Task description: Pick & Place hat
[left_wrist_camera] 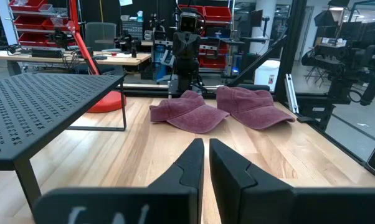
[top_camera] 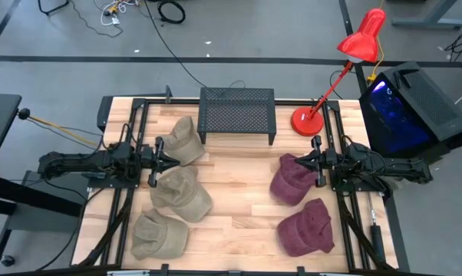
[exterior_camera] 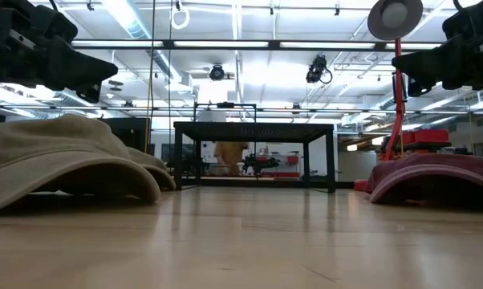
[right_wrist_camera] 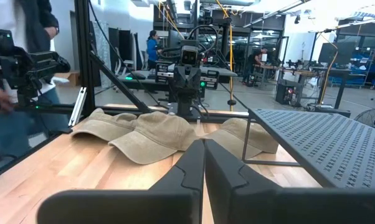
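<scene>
Both arms lie level, left tool (top_camera: 160, 158) and right tool (top_camera: 308, 162) pressed together, empty, facing inward.

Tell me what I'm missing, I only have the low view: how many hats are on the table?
Observer: Five. The high view shows three tan hats on the left side and two maroon hats on the right.
Operator: Is either gripper holding one?
Observer: No. The left gripper is shut and empty, beside the tan hats; the left wrist view shows the two maroon hats past it.
Operator: And the right?
Observer: The right gripper is shut and empty too, at the edge of the rear maroon hat.
Operator: What is the black frame at the back?
Observer: A perforated metal stand, with nothing on top.
</scene>
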